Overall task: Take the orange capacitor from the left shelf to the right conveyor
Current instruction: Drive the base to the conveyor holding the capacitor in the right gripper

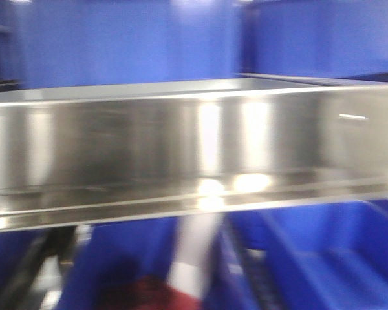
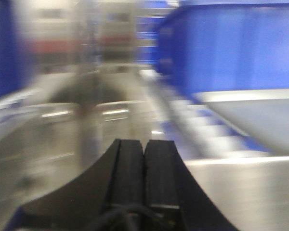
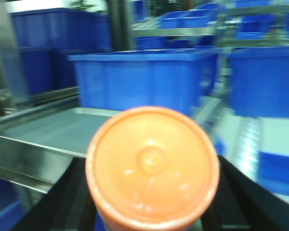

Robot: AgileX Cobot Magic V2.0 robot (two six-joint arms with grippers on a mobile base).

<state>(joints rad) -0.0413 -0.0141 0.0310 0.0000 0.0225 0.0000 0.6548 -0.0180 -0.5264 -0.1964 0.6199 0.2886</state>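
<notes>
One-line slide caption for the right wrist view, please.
Orange capacitor held in the right gripper, flat top facing the camera, blue bins and steel shelf behind.

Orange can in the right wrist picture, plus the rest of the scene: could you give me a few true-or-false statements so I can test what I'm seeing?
1. The orange capacitor sits between the right arm's fingers, flat end towards the camera. True.
2. The left arm's fingers are spread wide around a second can. False: they are pressed together with nothing between them.
3. The left shelf has a tall, shiny steel front lip. True.
4. The bins behind that shelf are red. False: they are blue.
</notes>
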